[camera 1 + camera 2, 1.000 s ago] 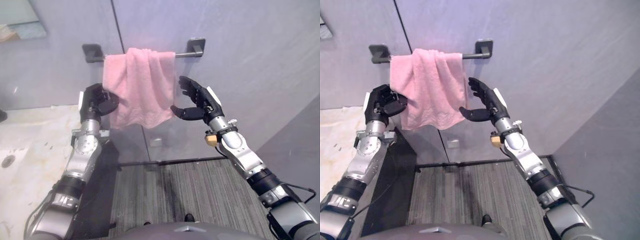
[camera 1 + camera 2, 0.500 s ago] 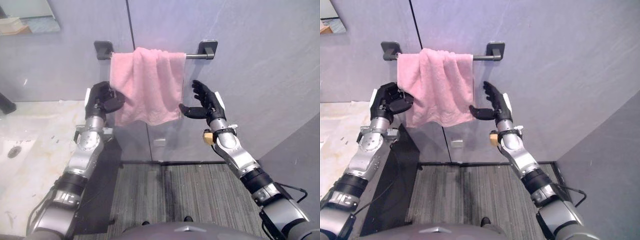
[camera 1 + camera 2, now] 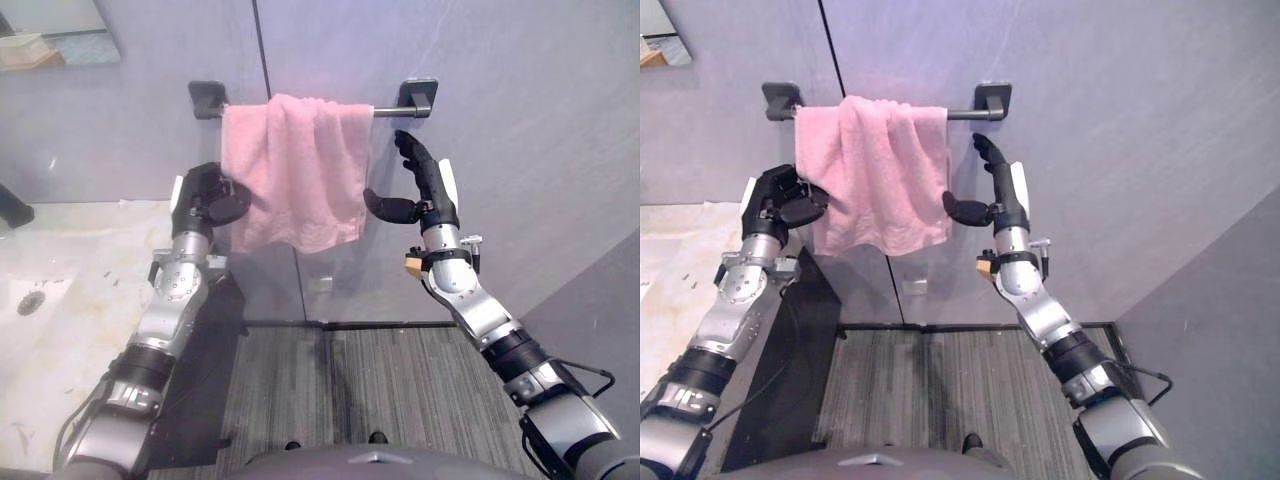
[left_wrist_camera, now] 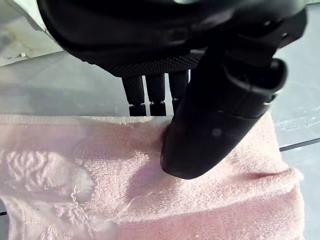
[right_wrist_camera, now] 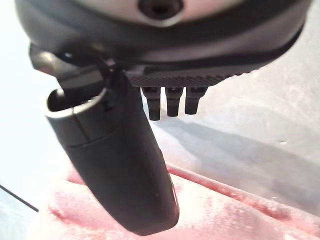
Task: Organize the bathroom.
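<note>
A pink towel (image 3: 295, 170) hangs bunched over a dark towel bar (image 3: 390, 112) on the grey wall. My left hand (image 3: 205, 200) is at the towel's lower left edge. In the left wrist view its thumb (image 4: 215, 125) presses the cloth (image 4: 100, 190) against curled fingers, so it pinches the towel. My right hand (image 3: 425, 185) stands beside the towel's right edge, fingers straight and pointing up. Its thumb (image 5: 120, 175) reaches toward the cloth (image 5: 225, 215) without gripping it.
A white marbled countertop (image 3: 80, 260) with a sink drain (image 3: 30, 297) lies at the left, above a dark cabinet side (image 3: 200, 370). A striped grey floor (image 3: 380, 380) runs below the wall. A mirror's corner (image 3: 50, 30) shows at the upper left.
The camera shifted during the first half second. Since then my right hand has turned its fingers upward, slightly away from the towel's right edge. My left hand keeps its hold.
</note>
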